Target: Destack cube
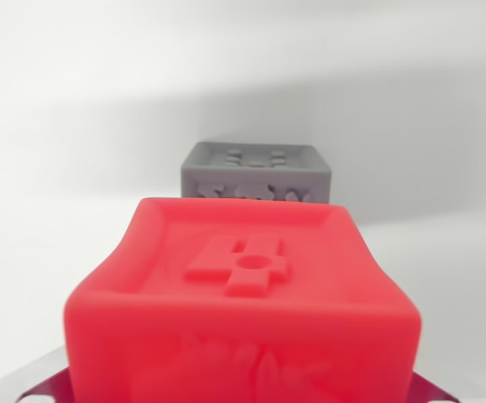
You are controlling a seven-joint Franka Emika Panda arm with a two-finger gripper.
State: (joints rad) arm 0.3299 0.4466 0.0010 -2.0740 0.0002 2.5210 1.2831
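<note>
A red cube (243,311) with a raised cross-shaped mark on its top fills the lower half of the wrist view, very close to the camera. Slivers of my gripper's (238,393) fingers (41,384) show at the bottom corners, pressed against the cube's left and right sides, so the gripper is shut on it. Behind it, a grey cube (256,172) with embossed marks sits on the white surface, apart from the red one. The red cube's underside and the lower part of the grey cube are hidden.
A plain white surface (75,168) spreads around both cubes, with a soft shadow band across the back.
</note>
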